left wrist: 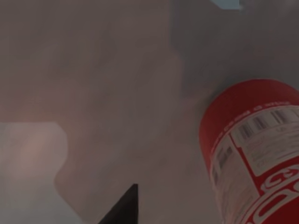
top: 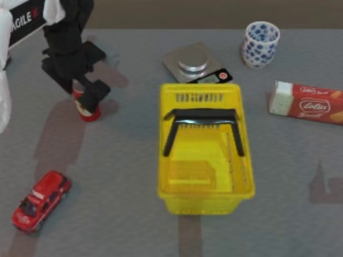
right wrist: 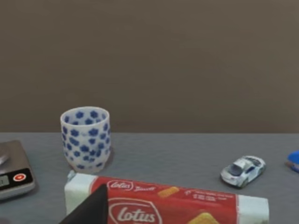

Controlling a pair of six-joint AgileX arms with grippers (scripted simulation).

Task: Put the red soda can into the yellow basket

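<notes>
At the table's left, the left gripper (top: 88, 96) stands directly over the red soda can (top: 87, 111); whether its fingers clasp the can cannot be told. The can stands upright on the grey table (top: 128, 160), well apart from the yellow basket (top: 205, 195) at centre. The right arm is out of the top view.

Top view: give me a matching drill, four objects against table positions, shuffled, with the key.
Objects:
1. red toy car
2. blue-dotted white ceramic cup
3. bright yellow plastic shopping basket
4. small red cylindrical soda can

Places:
A. under the left hand, upper left of the table
B. far right corner
C. near left corner
D. centre of the table

Pairs: 1-C, 2-B, 3-D, 4-A
</notes>
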